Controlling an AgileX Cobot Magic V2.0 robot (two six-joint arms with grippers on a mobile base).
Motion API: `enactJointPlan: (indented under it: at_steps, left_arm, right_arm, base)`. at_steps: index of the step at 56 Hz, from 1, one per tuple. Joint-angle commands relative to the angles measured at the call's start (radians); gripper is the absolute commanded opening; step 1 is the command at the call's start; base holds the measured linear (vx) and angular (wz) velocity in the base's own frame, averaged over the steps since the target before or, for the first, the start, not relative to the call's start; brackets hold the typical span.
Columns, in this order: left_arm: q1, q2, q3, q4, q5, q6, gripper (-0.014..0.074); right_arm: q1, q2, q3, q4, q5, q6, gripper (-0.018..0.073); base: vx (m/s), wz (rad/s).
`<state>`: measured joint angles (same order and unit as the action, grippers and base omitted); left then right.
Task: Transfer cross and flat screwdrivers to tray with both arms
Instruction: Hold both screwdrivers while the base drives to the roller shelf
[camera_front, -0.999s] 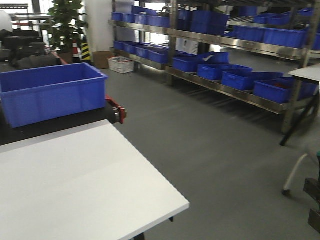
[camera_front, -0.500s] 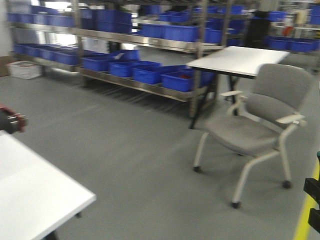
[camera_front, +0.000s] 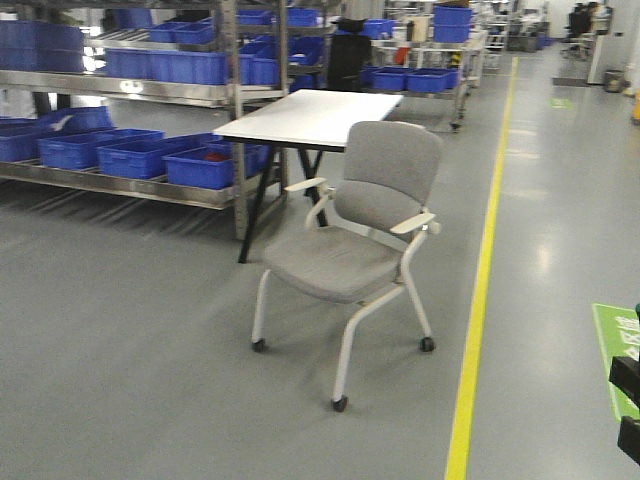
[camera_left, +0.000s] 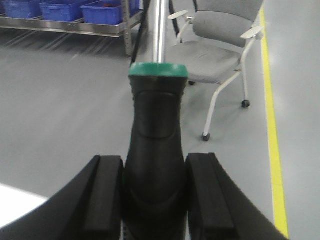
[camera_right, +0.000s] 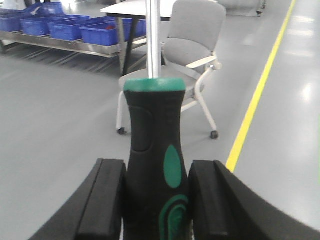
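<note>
A screwdriver (camera_left: 156, 135), black-handled with a green collar, is clamped between the two fingers of the left pincer (camera_left: 155, 162). Its steel shaft points out just left of a grey chair (camera_left: 220, 45). The right pincer (camera_right: 157, 167) is clamped on a second screwdriver (camera_right: 152, 125), black and green, whose shaft runs across the left part of the chair. Behind the chair stand a white table (camera_front: 310, 112) and shelves (camera_front: 150, 190) of blue bins (camera_front: 125, 152). To the right of the chair, a yellow line (camera_front: 478, 300) runs along the floor.

Black handle with green collar on left screwdriver (camera_left: 156, 145), green oval inlays on right screwdriver (camera_right: 154, 145); grey chair (camera_front: 335, 265); yellow floor line (camera_front: 478, 300).
</note>
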<state>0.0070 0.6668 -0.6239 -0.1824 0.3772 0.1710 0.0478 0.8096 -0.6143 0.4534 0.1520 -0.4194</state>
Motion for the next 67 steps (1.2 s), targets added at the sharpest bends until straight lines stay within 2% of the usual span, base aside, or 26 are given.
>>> enactJointPlan:
  at_steps: [1, 39, 67]
  left_arm:
    - [0.001, -0.005, -0.031, -0.015, -0.089, -0.008, 0.0000]
    - [0.001, -0.005, -0.031, -0.015, -0.088, -0.008, 0.0000]
    - [0.001, -0.004, -0.031, -0.015, -0.088, -0.008, 0.0000]
  right_arm:
    - [0.000, -0.008, -0.034, 0.004, -0.083, -0.007, -0.0008]
    - [0.000, -0.008, -0.034, 0.004, -0.079, -0.007, -0.0008]
    - [0.000, -0.008, -0.034, 0.004, -0.079, -0.007, -0.0008]
  base:
    - [0.26, -0.39]
    - [0.41, -0.11]
    - [0.53, 0.28]
